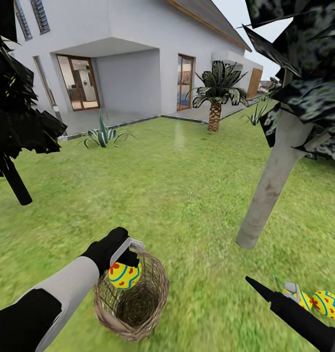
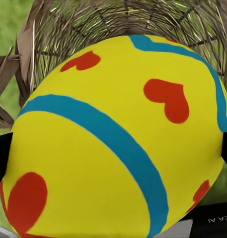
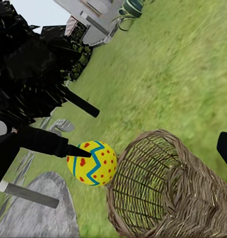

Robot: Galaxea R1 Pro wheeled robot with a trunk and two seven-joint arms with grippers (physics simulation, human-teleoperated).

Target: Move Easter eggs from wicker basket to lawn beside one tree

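**Egg in left gripper at basket rim; two more by the right arm**

Left gripper (image 1: 126, 254) is pinching a yellow Easter egg (image 1: 124, 275) just over the rim of the wicker basket (image 1: 153, 305). Left wrist view: egg sits between the dark fingers, basket weave behind it. Basket interior looks empty from the head view.

Right gripper (image 1: 290, 289) is low on the lawn (image 1: 177, 195). Fingers appear spread in the right wrist view, but the framing is poor, so I can't call it. Two more eggs (image 1: 327, 304) lie on the grass touching or just beside it, near the pale-trunked tree (image 1: 275, 181).

Handling judgement: eggs look rigid, smooth and light. The rounded shell will squirt out of an off-centre pinch. Grip across the widest belly, both pads square, modest force. Basket is light wicker and will tip if dragged.
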